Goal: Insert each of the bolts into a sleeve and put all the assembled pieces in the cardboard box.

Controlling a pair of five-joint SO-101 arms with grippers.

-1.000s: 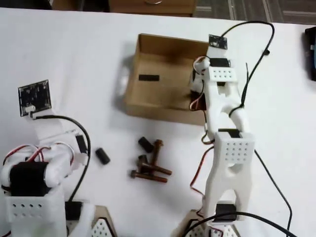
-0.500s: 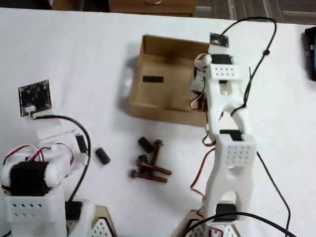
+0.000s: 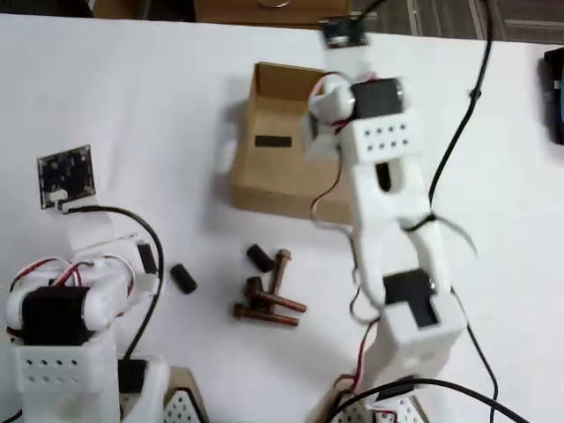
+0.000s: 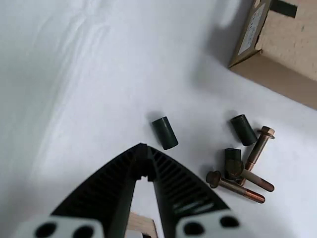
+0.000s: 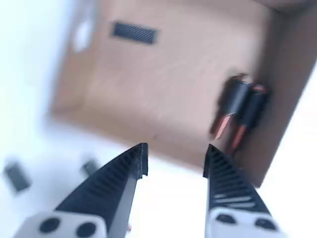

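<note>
Clearance is what we judge this step to turn on. The right gripper (image 5: 176,153) hangs over the cardboard box (image 3: 264,189) with its jaws apart and nothing between them. Two assembled pieces (image 5: 241,108) lie side by side on the box floor against one wall. With the drop-off done, we would have the right arm (image 3: 383,176) rise above the box wall before it swings toward the pile (a low sweep could catch the cardboard and drag it).

Three bolts (image 3: 269,298) lie tangled on the worktop (image 3: 132,88) just in front of the box. One sleeve (image 3: 259,258) sits beside them, and a loose sleeve (image 3: 183,278) lies farther toward the left arm (image 3: 62,326). A third sleeve (image 4: 232,159) looks wedged among the bolts, though we cannot tell whether a bolt is in it. We would go for the bolt pointing at the box, since its shank looks freest, and grip it mid-shank. The left gripper (image 4: 144,159) waits on its own side, jaws together and empty, with the loose sleeve just ahead of its tips.

Against the earlier frames, the right arm has lifted and swung across the box toward the left. The box itself has slid a little sideways since a second ago. Bolts, sleeves and left arm lie as they did.
</note>
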